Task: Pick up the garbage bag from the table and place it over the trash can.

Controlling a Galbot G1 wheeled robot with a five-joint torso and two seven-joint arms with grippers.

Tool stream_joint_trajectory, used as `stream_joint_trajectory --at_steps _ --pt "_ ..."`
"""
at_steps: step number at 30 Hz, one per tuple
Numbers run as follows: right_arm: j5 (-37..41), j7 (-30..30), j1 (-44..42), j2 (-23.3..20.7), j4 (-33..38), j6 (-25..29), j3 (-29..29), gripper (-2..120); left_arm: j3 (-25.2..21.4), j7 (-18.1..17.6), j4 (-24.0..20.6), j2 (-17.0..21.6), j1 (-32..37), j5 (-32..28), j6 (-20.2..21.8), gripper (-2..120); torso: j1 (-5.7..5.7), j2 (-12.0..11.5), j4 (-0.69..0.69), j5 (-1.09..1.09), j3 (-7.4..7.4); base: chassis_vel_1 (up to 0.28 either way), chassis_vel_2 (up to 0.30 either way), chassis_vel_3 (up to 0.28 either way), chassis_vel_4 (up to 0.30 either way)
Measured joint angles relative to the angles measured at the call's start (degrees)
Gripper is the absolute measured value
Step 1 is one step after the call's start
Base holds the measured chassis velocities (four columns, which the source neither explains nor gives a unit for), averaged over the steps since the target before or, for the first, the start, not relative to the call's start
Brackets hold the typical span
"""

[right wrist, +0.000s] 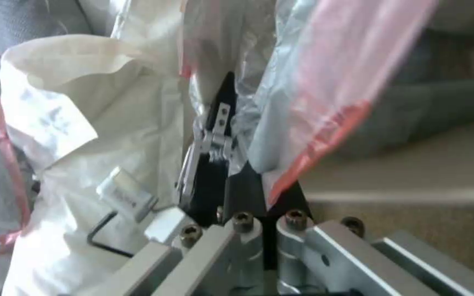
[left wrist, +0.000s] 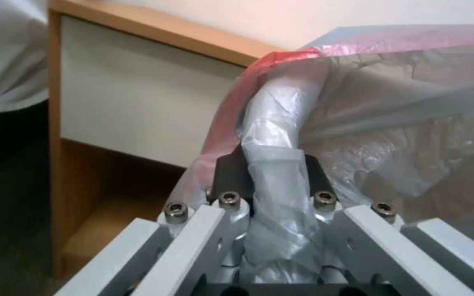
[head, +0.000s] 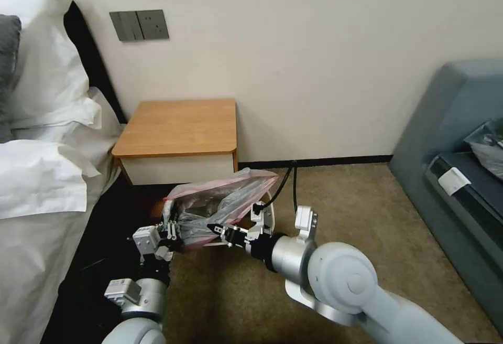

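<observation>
The garbage bag (head: 222,205) hangs stretched between both grippers, low in front of the bench (head: 178,126) and above the carpet, well clear of the bench top. The left gripper (head: 170,228) is closed on a bunched, rolled fold of the bag; in the left wrist view its dark pads (left wrist: 231,174) pinch the twisted plastic from both sides, just below the pink rim. The right gripper (head: 217,227) is clamped on the opposite edge, its jaws nearly together with the thin film and pink rim caught between them. The trash can's cream wall (head: 264,213) seems to show behind the plastic by the right gripper, though I cannot tell for sure.

The bag looks very light, limp and crinkly, likely slippery and easily torn. The pink rim at two opposite sides seems the best hold, since that keeps the mouth spread wide.
</observation>
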Motion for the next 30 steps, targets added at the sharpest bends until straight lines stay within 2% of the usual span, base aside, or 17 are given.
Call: stream_joint_trajectory --at_steps 10,18,30 --pt "-1.6 -0.6 -2.3 -2.7 2.1 -0.9 0.6 0 -0.3 -1.9 -0.2 0.0 -0.6 -2.8 0.8 8 0.00 0.0 0.00 0.00 0.00 0.000 0.000 0.000 0.000" --pt "-2.0 -1.3 -4.9 -5.8 3.1 -2.4 3.6 0 -1.3 -2.7 -0.9 0.5 -1.0 -5.5 1.5 8 0.00 0.0 0.00 0.00 0.00 0.000 0.000 0.000 0.000" --pt "-2.3 -1.6 -6.4 -6.4 3.1 -2.7 7.1 0 -1.6 -3.5 -0.7 0.6 -1.2 -5.9 1.6 8 0.00 0.0 0.00 0.00 0.00 0.000 0.000 0.000 0.000"
